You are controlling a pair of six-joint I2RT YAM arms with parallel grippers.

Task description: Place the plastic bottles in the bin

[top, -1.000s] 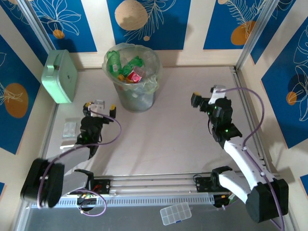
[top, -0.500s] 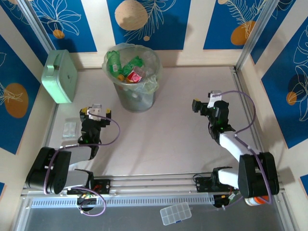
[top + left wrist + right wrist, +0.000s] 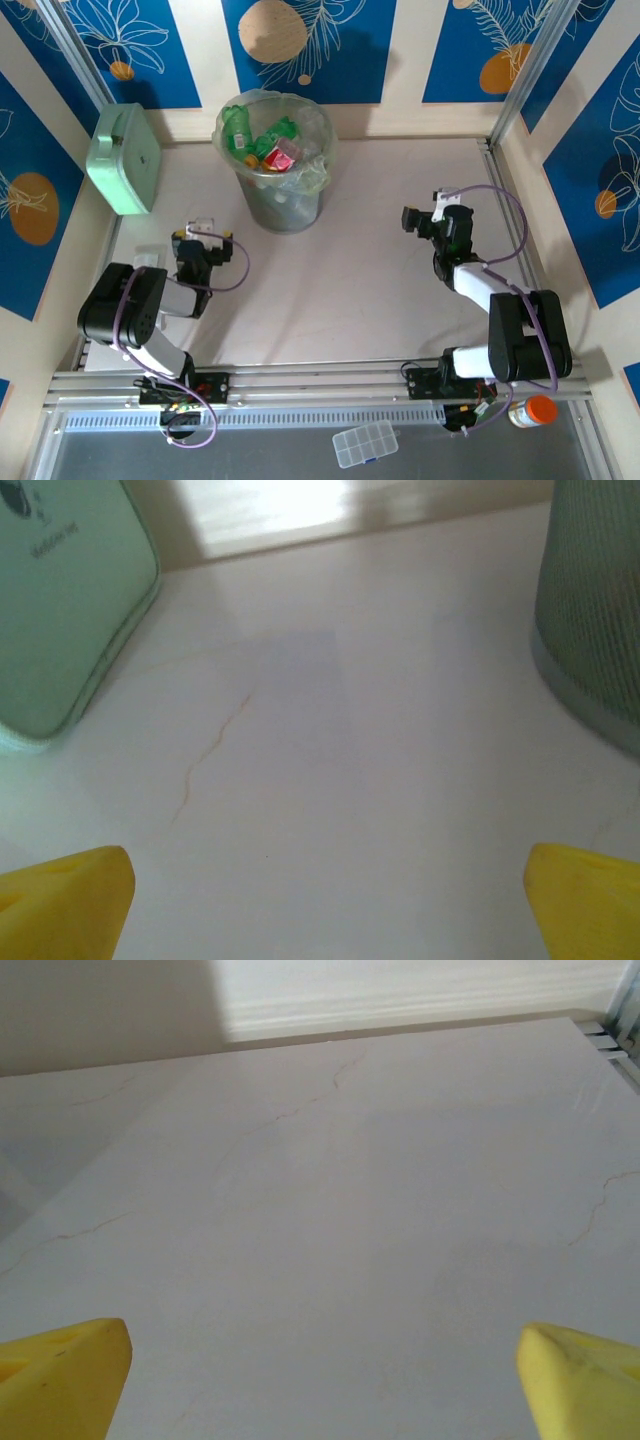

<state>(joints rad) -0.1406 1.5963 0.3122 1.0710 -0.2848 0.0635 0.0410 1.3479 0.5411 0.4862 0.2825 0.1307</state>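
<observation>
From above, the tall, tapered, translucent bin (image 3: 285, 205), lined with a crinkled clear bag, stands far-centre on the pale veined surface (image 3: 360, 270), the plastic bottles (image 3: 262, 142) heaped inside it. The left wrist view brings close the bin's finely textured wall and a smooth mint-green box (image 3: 60, 610). The left pincer (image 3: 204, 238) and right pincer (image 3: 428, 215) gape wide, their yellow fingertips (image 3: 70, 1360) holding nothing.

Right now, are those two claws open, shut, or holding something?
Left claw: open, holding nothing.
Right claw: open, holding nothing.
</observation>
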